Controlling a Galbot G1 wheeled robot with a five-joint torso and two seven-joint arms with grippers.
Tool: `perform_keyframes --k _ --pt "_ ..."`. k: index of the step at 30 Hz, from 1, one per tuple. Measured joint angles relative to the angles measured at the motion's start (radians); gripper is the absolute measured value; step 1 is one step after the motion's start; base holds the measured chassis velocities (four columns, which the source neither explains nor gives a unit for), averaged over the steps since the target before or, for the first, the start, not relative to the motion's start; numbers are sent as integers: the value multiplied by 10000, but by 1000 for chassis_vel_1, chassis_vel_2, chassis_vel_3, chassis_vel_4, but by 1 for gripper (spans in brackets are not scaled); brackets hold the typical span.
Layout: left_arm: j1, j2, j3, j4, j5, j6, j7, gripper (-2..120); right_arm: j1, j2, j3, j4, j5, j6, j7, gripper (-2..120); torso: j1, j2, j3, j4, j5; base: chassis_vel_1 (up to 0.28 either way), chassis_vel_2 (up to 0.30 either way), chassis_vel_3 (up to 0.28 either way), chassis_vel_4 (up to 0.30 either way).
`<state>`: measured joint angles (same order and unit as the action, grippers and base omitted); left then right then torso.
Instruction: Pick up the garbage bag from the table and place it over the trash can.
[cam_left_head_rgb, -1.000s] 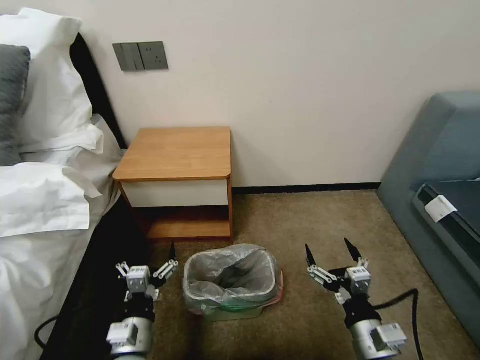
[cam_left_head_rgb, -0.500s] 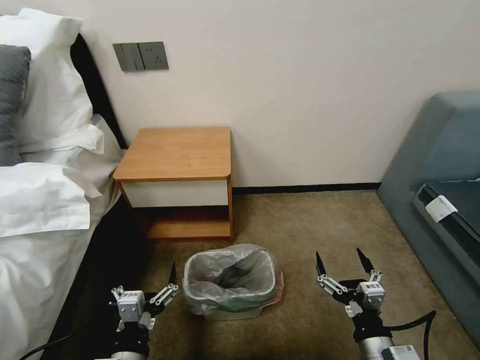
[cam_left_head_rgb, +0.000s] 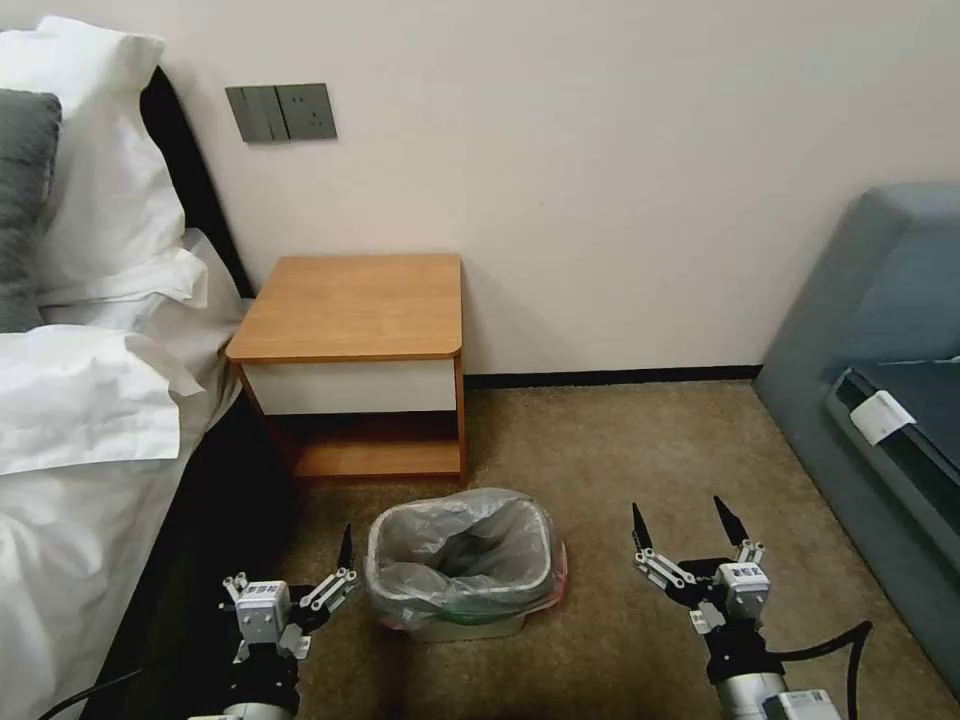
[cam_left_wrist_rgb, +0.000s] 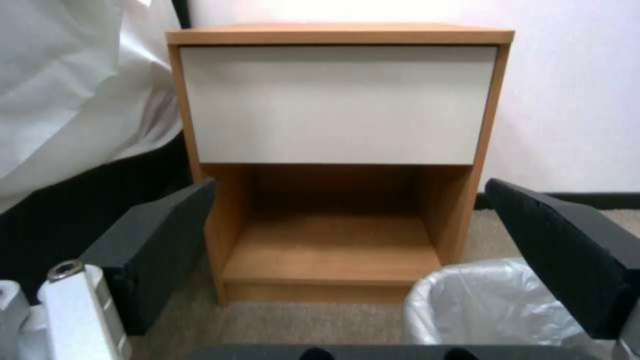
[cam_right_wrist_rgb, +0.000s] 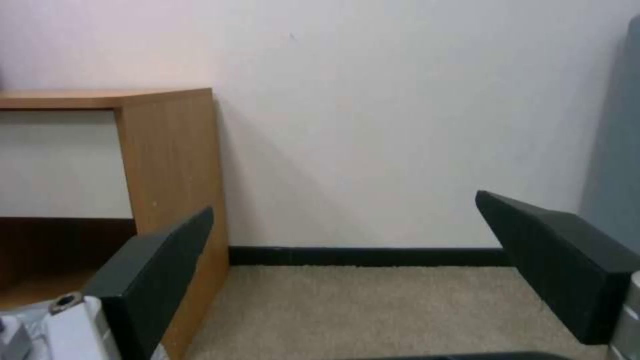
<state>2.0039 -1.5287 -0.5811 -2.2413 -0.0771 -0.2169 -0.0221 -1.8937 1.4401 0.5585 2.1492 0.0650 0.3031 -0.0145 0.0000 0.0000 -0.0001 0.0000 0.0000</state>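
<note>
Lining the trash can (cam_left_head_rgb: 462, 625) on the carpet, the garbage bag (cam_left_head_rgb: 460, 555) sits between the left gripper (cam_left_head_rgb: 300, 565) and right gripper (cam_left_head_rgb: 688, 528), both jaws spread open, empty, apart from it.

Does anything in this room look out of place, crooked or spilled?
Only one thing: the crinkled translucent grey garbage bag lines the small beige trash can unevenly, with film and its pinkish-red rim bunched low on the side toward the right claw. The wooden nightstand stands square. Left claw and right claw hang open beside the can.
</note>
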Motion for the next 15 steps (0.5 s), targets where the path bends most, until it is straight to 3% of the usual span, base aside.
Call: perform_keyframes --k 15 --pt "-12 5 3 15 0 10 -13 100 7 -6 -5 6 -1 -13 -1 100 0 0 0 0 0 0 0 0 0"
